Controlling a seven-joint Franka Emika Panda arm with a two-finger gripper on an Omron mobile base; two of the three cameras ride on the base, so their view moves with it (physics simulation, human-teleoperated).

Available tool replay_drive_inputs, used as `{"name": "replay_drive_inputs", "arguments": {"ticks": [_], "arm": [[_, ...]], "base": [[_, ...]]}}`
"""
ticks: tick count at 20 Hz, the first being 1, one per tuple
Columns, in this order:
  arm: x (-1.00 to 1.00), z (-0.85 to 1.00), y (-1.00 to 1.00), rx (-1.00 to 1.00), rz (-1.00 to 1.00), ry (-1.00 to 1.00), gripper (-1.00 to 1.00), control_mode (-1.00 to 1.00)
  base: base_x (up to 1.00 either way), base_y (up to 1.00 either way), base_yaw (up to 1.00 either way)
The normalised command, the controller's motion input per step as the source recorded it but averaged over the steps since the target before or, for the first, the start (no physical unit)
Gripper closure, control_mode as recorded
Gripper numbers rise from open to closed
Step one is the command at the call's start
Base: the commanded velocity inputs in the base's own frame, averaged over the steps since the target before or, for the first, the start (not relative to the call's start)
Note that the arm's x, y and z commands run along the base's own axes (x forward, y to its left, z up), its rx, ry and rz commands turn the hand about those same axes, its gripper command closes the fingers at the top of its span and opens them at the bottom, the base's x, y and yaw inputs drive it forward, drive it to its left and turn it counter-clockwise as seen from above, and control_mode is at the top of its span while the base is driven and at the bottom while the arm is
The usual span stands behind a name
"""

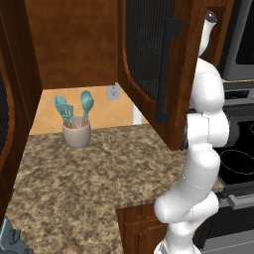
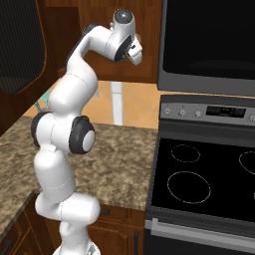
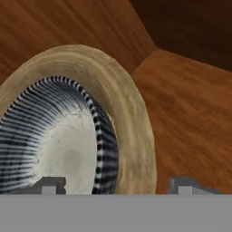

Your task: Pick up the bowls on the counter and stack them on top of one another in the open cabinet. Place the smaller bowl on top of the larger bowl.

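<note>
In the hand view the larger bowl (image 3: 131, 113), tan with a thick rim, rests on the wooden floor of the open cabinet (image 3: 190, 95). The smaller bowl (image 3: 59, 140), grey with a pale inside and ribbed wall, sits nested inside it. My gripper (image 3: 118, 186) is close over the bowls' near rim. Its two fingertips (image 3: 50, 186) stand wide apart, one over the grey bowl's inside and one outside the tan rim, holding nothing. In the left base view my arm reaches up behind the cabinet's open door (image 1: 154, 64), above the counter (image 1: 99, 173).
A beige utensil cup (image 1: 77, 133) with teal spoons stands at the back of the counter. A black stove (image 2: 204, 179) with an oven panel lies to the right. A second cabinet door (image 1: 10, 99) hangs open at the left.
</note>
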Motion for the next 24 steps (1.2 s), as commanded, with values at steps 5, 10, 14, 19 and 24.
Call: {"name": "replay_drive_inputs", "arguments": {"ticks": [5, 10, 14, 19, 24], "arm": [[-0.92, 0.0, 0.0, 0.0, -0.01, -0.38, -1.0, -1.0], [-1.0, -0.28, -0.03, 0.0, -0.01, -0.44, -1.0, -1.0], [-1.0, -0.92, -0.03, -0.06, 0.0, -0.11, -1.0, -1.0], [-1.0, -1.0, 0.0, -0.21, 0.0, 0.03, -1.0, -1.0], [-1.0, -0.98, -0.54, -0.06, 0.0, -0.02, -1.0, -1.0]], "base": [[0.0, 0.0, 0.0], [0.0, 0.0, 0.0], [0.0, 0.0, 0.0], [0.0, 0.0, 0.0], [0.0, 0.0, 0.0]]}}
